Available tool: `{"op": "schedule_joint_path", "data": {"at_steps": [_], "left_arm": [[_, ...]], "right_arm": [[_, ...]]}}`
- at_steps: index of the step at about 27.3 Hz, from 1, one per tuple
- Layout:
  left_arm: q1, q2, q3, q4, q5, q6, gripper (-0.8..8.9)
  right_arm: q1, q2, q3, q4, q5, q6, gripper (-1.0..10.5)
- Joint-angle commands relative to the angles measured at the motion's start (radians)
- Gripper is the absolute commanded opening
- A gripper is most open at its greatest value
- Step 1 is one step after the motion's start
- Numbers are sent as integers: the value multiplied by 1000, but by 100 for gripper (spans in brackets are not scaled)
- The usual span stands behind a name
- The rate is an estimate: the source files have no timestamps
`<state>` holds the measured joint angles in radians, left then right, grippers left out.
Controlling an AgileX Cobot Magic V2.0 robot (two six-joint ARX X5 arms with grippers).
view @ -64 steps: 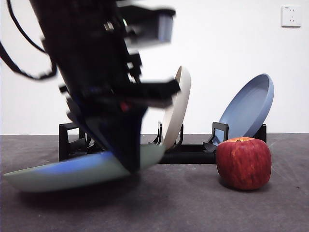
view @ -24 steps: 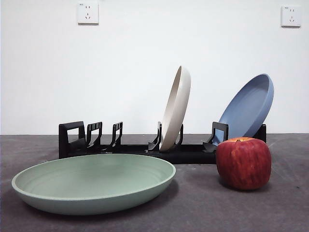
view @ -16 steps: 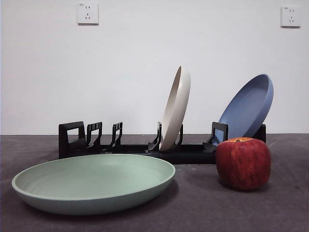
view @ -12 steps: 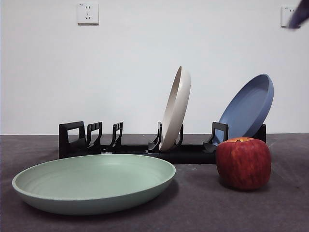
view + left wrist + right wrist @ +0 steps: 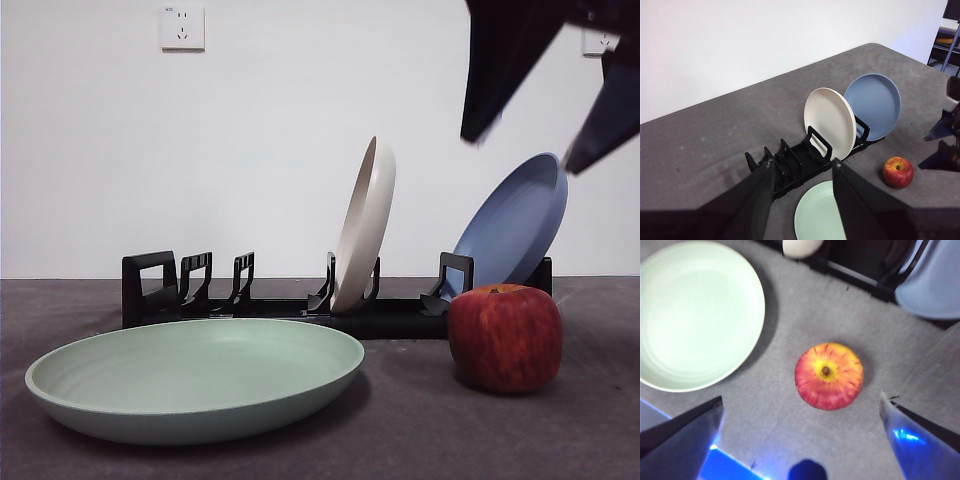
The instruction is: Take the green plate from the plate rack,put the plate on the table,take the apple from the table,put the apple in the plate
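No readable writing or brand on any item. Green plate flat on the table, apple beside it and apart, plate rack behind with 2 plates, the blue one partly behind my right gripper. My right gripper hangs above the apple, jaws spread wide, tips blurred; my left gripper, held high and well back, has jaws apart, holding nothing.

Right gripper was blurred, cropped by front view's top edge. Cream plate cut off; green plate half hidden.
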<state>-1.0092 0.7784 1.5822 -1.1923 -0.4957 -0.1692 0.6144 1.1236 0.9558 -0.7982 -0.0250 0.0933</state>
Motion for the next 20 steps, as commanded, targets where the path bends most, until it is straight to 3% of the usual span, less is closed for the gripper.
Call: {"op": "schedule_joint_path", "data": {"at_steps": [1, 20], "left_arm": [[-2, -2, -3, 4, -3, -11, 197], [-2, -2, -3, -11, -3, -14, 196]], "right_arm": [[2, 13, -45, 55, 7, 19, 599], [2, 306, -89, 224, 58, 19, 598]]}}
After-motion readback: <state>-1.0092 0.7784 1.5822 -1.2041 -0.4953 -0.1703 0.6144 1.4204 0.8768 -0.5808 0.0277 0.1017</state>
